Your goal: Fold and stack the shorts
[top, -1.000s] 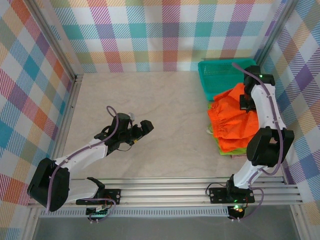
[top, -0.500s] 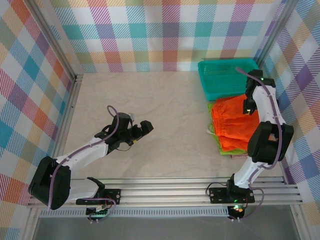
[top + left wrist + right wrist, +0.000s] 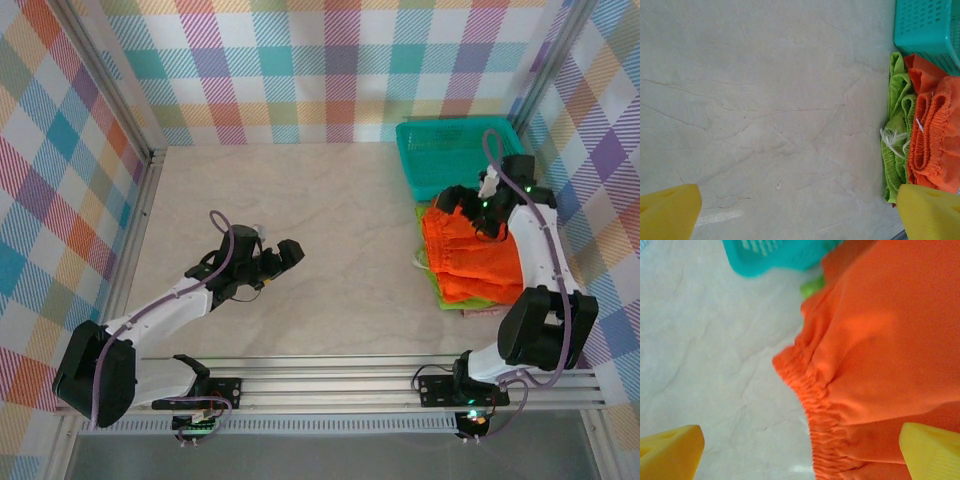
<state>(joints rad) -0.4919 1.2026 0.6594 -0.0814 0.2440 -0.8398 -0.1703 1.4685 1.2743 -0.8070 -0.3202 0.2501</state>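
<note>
the orange shorts (image 3: 470, 260) lie on top of a pile at the right side of the worktop (image 3: 300, 200), just in front of the teal plastic basket (image 3: 405, 150). under them the lime green shorts (image 3: 895, 165) stick out along the left edge. a thin strip of the pink shorts (image 3: 482, 312) shows at the near edge, so the pink ones seem to be the lowest.

the right claw (image 3: 800, 455) hangs over the far part of the orange shorts. its jaws stand wide apart and there is no fabric between them, so it holds nothing. the left claw (image 3: 797, 212) is over the bare worktop, well apart from the pile, also fully spread and without anything in it.

in my judgement the task is almost finished, because all three shorts are in one stack and none lies alone on the worktop. the stack is not very neat. the orange waistband is bunched, and the lower shorts are not lined up with the top one. what may be left is only some smoothing of the top layer, and taking the arms back from the pile.
</note>
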